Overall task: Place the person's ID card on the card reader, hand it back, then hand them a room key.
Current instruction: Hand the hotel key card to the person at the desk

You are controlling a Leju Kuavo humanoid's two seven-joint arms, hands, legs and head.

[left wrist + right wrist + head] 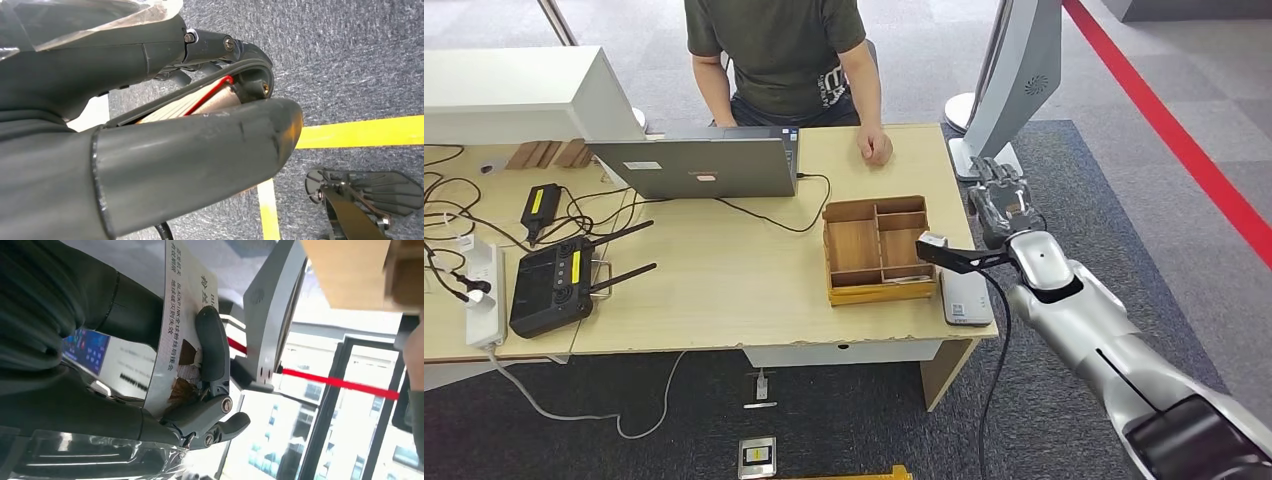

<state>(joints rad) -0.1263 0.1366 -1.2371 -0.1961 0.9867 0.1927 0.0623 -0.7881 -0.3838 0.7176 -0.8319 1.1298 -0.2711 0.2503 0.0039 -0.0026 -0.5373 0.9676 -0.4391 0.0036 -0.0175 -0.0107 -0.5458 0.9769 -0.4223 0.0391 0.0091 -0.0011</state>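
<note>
My right hand [1002, 205] is raised just past the table's right edge, beyond the far end of the card reader [966, 297], a flat grey slab at the table's front right corner. In the right wrist view this hand [210, 385] pinches a white card [185, 315] with printed text and a small picture between thumb and fingers. The person's hand [876, 148] rests on the table's far edge, left of my hand. A wooden tray [848, 245] with several compartments stands beside the reader. My left hand [200, 125] hangs over the carpet and holds nothing.
An open laptop [699, 165] stands in front of the seated person [774, 55]. A black controller with antennas [554, 285], cables and a power strip [484, 295] occupy the table's left. A white stand [1014, 80] rises behind my right hand.
</note>
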